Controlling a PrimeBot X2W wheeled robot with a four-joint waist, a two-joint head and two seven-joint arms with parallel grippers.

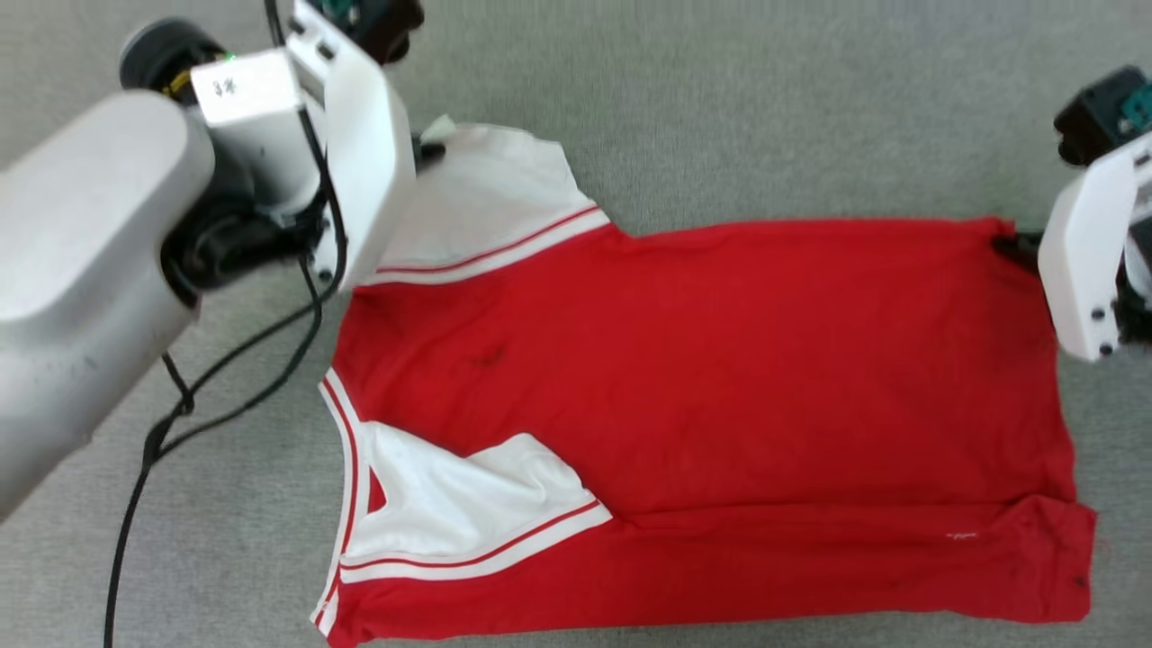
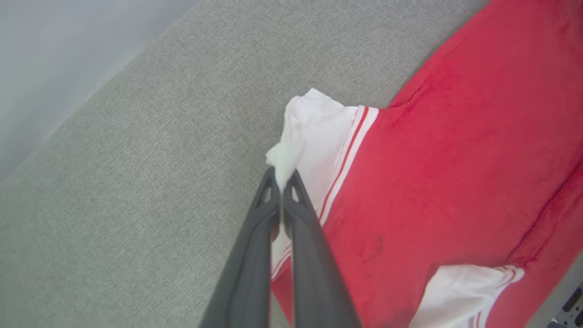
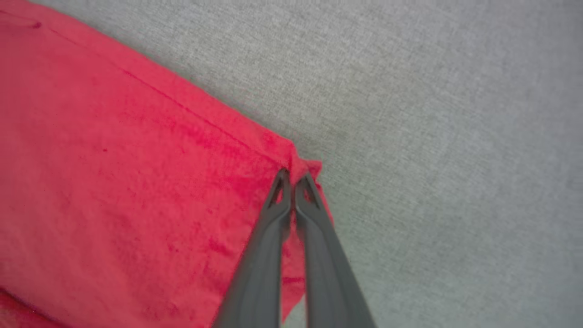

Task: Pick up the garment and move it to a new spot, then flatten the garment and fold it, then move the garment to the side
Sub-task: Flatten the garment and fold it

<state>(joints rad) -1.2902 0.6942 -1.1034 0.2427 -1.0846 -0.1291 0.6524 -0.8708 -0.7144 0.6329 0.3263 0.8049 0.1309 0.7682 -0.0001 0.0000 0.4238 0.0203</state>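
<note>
Left gripper clamped on white sleeve tip; right gripper clamped on garment hem corner. Head view adds full layout: near sleeve folded inward.

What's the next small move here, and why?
Probably lift both grippers a little together and start bringing the far edge toward the robot. The left gripper is shut on the far sleeve tip, the right gripper on the far hem corner, and the jersey lies flat with its near edge already folded in.

Head looks down; both wrists near, sharing the garment.
</note>
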